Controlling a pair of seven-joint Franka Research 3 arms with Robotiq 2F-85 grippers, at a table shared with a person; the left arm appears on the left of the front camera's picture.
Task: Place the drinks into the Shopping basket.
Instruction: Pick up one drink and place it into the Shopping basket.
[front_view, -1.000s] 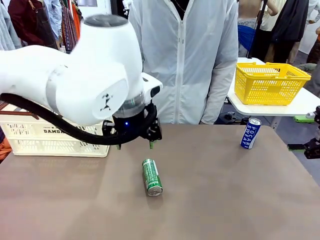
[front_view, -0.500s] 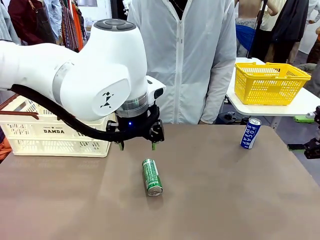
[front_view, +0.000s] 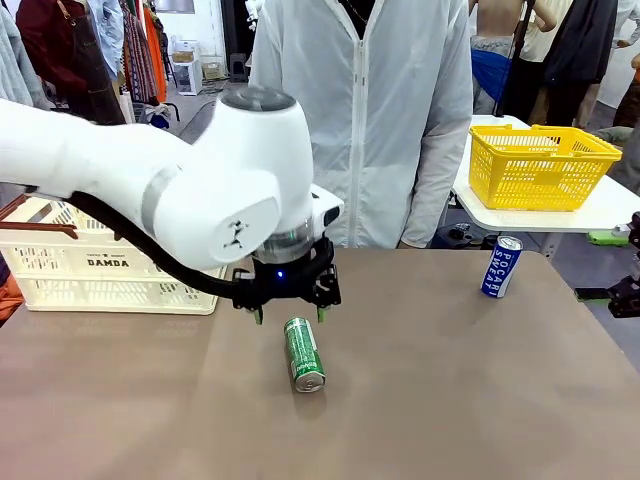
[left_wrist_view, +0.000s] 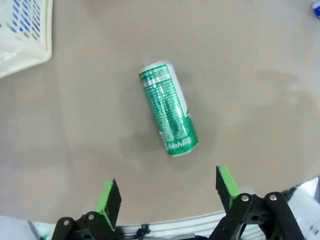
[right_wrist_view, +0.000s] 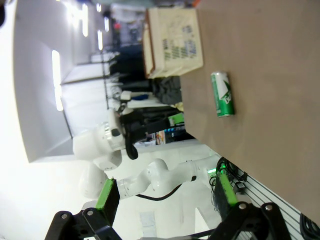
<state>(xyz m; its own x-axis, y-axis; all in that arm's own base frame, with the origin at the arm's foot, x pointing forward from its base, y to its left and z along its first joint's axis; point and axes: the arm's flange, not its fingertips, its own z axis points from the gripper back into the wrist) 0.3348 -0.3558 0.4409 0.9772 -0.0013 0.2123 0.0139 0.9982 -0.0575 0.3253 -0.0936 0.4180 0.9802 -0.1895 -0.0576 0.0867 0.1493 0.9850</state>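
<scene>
Left fingers (front_view: 322, 314) are spread apart above a green can (front_view: 304, 354) lying on the surface (front_view: 450, 410).

In the front view, the green can is seen on its side at the centre of the frame, just below the open fingers and not touched by them. A blue can (front_view: 501, 266) is seen upright at the right of the frame, well apart. The Shopping basket (front_view: 100, 288) is set at the left edge, partly hidden by the white arm. In the left wrist view, the green can (left_wrist_view: 167, 115) is seen above the gap between the fingers (left_wrist_view: 226, 181). In the right wrist view, the right fingers (right_wrist_view: 108, 194) are spread apart, with nothing clamped.
</scene>
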